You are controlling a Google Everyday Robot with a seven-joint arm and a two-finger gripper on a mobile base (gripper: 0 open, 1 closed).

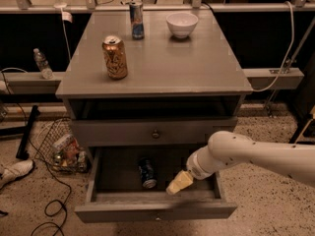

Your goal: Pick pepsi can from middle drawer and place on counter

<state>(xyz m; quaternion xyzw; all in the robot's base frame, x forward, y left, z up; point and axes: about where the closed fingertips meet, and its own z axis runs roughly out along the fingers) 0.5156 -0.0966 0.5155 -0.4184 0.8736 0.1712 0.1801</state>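
Grey wood frames the open middle drawer (157, 211), where the pepsi can (146, 173) sits on the dark floor. The gripper (179, 182) hangs inside just right of it, not touching; its opening cannot be told.

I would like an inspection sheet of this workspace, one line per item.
Surface: grey counter, three things on it.
Job's things: pepsi can lies in the open middle drawer, not yet on the counter.
Clutter: gold can, slim blue can, white bowl, all on the counter.
Grippers: gripper over the drawer's right side, right of the pepsi can, apart from it.
Cables: white cable at right; black cable at lower left.
Surroundings: water bottle and wire basket at left.
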